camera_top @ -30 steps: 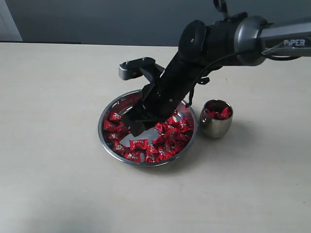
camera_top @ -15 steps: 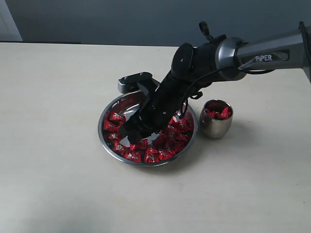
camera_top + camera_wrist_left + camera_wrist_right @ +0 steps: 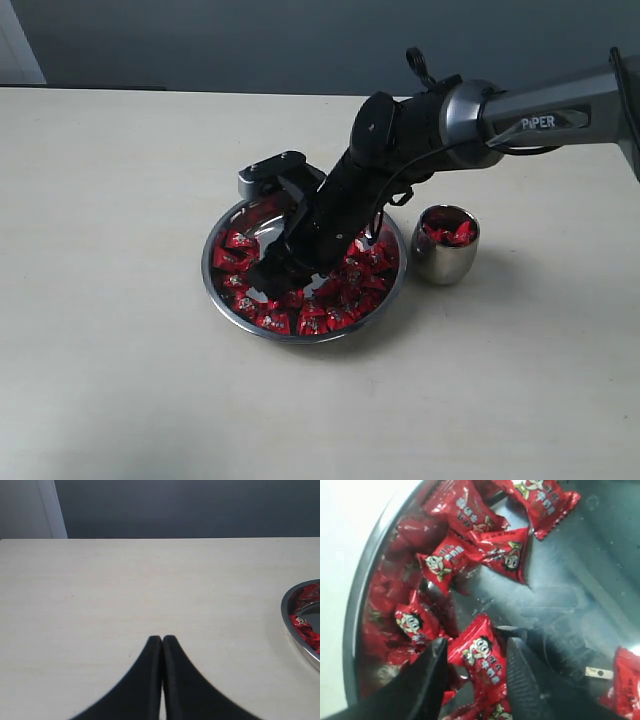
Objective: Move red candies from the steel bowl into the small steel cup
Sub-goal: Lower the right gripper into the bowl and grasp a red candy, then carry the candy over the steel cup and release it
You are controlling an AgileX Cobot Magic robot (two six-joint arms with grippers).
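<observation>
The steel bowl point(image 3: 300, 339) sits mid-table, holding many red candies point(image 3: 330, 315). My right gripper point(image 3: 272, 285) reaches down into its left half. In the right wrist view the right gripper point(image 3: 476, 645) is open, its black fingers point(image 3: 520, 680) straddling one red candy point(image 3: 485, 665) that lies on the bowl's floor point(image 3: 560, 595). The small steel cup point(image 3: 445, 255) stands just right of the bowl with a few red candies point(image 3: 450, 232) inside. My left gripper point(image 3: 162, 639) is shut and empty over bare table, with the bowl's rim point(image 3: 290, 625) off to one side.
The pale tabletop point(image 3: 120, 200) runs all round the bowl and cup. A dark wall point(image 3: 250, 40) lies behind the table's far edge. The right arm point(image 3: 480, 110) stretches over the cup's far side.
The right gripper has dropped lower into the bowl and shifted slightly left, its fingers now down among the candies. The cup, bowl and left gripper stay put.
</observation>
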